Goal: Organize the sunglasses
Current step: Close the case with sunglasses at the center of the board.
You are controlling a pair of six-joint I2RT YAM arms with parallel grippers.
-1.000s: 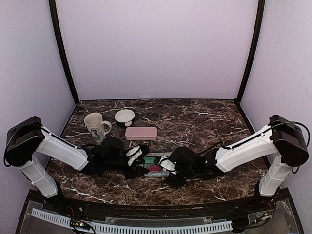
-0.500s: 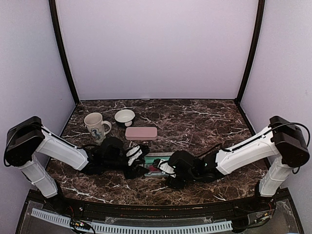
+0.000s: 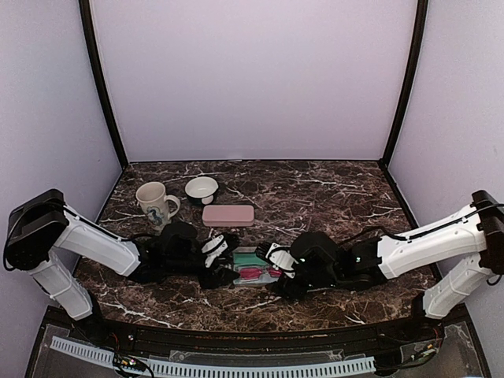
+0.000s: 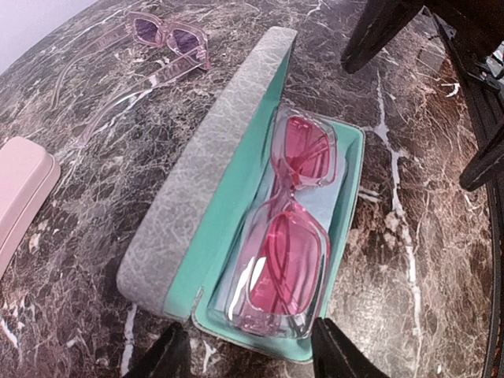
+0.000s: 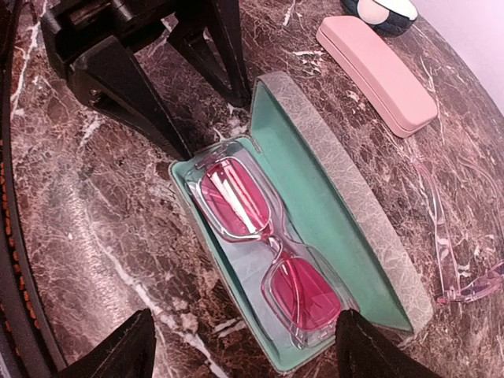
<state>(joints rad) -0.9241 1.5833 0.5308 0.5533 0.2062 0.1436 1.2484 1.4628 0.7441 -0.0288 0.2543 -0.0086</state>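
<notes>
A white-veined dark marble table [image 3: 331, 189] is being enclosed by lilac walls [image 3: 252, 79]; near the middle of its near edge an open grey case [image 4: 197, 173] is lying lengthwise along that edge; the red-lensed sunglasses [image 4: 287, 228] are resting inside, aligned with it; a purple-lensed pair [image 4: 161, 35] is being shown only by the wrist views; the left gripper [image 4: 248, 358] and right gripper [image 5: 244, 354] are being held apart, clamping nothing.

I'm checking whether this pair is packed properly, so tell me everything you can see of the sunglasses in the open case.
The sunglasses have a clear, plastic-looking frame and two rectangular deep-pink lenses. They lie lenses up in the teal-lined tray of the open grey case, on a pale blue cloth, arms apparently folded. No gripper touches them.
</notes>
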